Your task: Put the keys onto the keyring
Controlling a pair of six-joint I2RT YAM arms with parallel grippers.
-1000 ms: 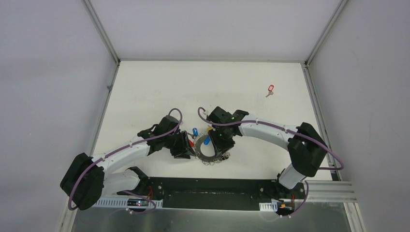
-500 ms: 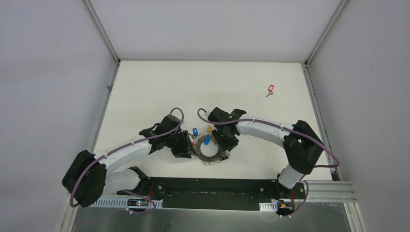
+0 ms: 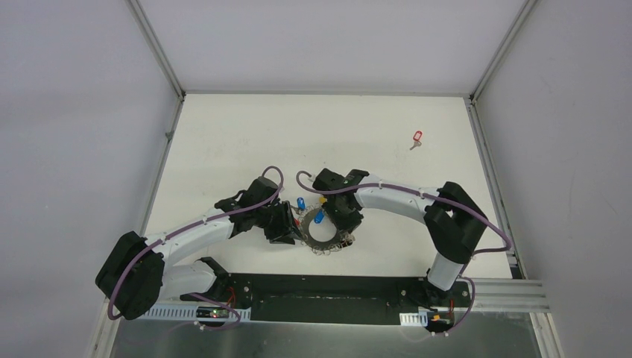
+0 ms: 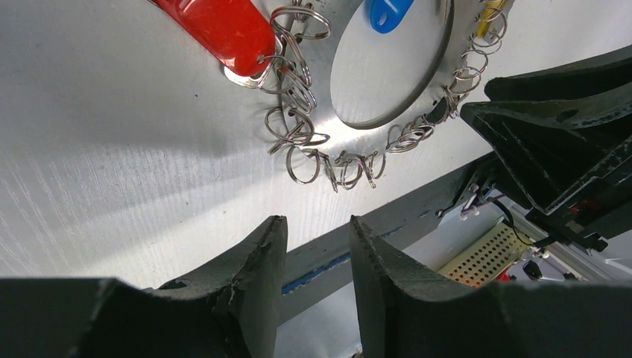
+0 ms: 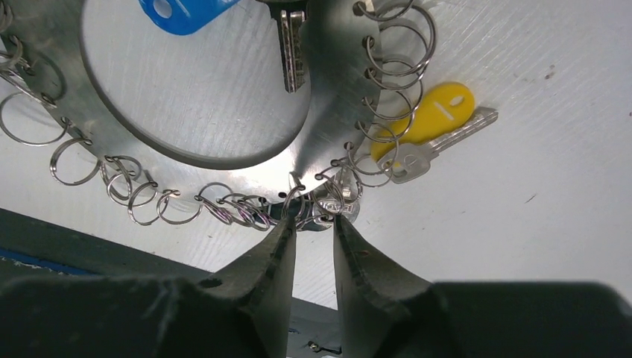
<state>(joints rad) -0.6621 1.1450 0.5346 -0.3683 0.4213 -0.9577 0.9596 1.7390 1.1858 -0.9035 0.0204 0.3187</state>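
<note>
White counter (image 3: 223, 134), finely brushed finish. The keyring (image 5: 328, 97) lies flat on it: a flat grey metal ring fringed with thin wire split rings (image 5: 141, 198). My left fingers (image 4: 317, 231) are spread with nothing in them, just beside it. My right fingers (image 5: 313, 224) are nearly together at the fringe, and honestly I can't tell if they're pinching a loop. The yellow key (image 5: 432, 115) lies against the fringe, and the blue tag (image 5: 186, 11) is cut off up top.

White arm links (image 3: 195, 236), black joints (image 3: 128, 277), purple cables (image 3: 273, 170) running alongside.
</note>
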